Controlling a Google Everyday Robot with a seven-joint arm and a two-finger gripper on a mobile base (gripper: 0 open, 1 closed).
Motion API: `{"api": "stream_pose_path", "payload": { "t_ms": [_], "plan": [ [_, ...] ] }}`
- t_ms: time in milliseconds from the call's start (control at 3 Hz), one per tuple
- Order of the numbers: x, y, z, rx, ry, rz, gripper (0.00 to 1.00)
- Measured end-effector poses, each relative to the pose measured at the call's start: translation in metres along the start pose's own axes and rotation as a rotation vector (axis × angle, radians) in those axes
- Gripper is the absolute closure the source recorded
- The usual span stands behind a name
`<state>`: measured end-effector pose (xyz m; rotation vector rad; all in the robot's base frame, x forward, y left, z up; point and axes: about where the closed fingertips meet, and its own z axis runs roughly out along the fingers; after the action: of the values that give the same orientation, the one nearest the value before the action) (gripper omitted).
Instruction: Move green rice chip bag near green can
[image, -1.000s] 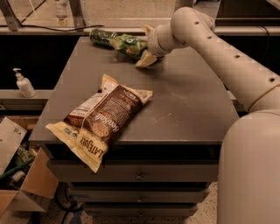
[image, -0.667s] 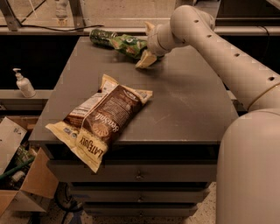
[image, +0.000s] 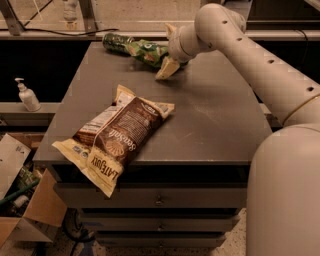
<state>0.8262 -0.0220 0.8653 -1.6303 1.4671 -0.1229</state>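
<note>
Tool (image: 165, 50) is at the far edge of the table (image: 215, 115), at the right end of the green rice chip bag (image: 144, 51). Tool is spread: the near finger (image: 166, 69) angles down to the table surface on the near side of the bag, and the other tip pokes up on the far side. The bag's right end sits between the two. Can't tell if either finger actually touches the bag.

Bag lies flat along the back edge, long axis roughly left-right. Its left end meets the green can (image: 114, 42), which is on its side at the back-left of the table top. They're touching or just beside each other; the seam isn't clear.

Arm (image: 250, 55) comes in from the right, running from the robot body (image: 285, 190) in the lower right up and across to the back edge.

Other stuff:
- Brown-and-cream snack bag (image: 117, 135) lies flat at the front-left, lower corner hanging over the table's front edge, well apart from the green pair.
- Drawers (image: 160, 200) sit below the table top.
- Pump bottle (image: 27, 95) stands upright on a ledge left of the table.
- Open cardboard box (image: 35, 210) sits on the floor at the lower left.
</note>
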Motion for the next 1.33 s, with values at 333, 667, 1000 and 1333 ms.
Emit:
{"api": "stream_pose_path", "payload": {
  "t_ms": [333, 667, 1000, 1333],
  "plan": [
    [0.0000, 0.0000, 0.0000, 0.000, 0.000, 0.000, 0.00],
    [0.0015, -0.0014, 0.0031, -0.001, -0.001, 0.007, 0.00],
    [0.0011, -0.0019, 0.0026, -0.001, -0.001, 0.007, 0.00],
    [0.0011, -0.0020, 0.0026, -0.001, -0.001, 0.007, 0.00]
  ]
}}
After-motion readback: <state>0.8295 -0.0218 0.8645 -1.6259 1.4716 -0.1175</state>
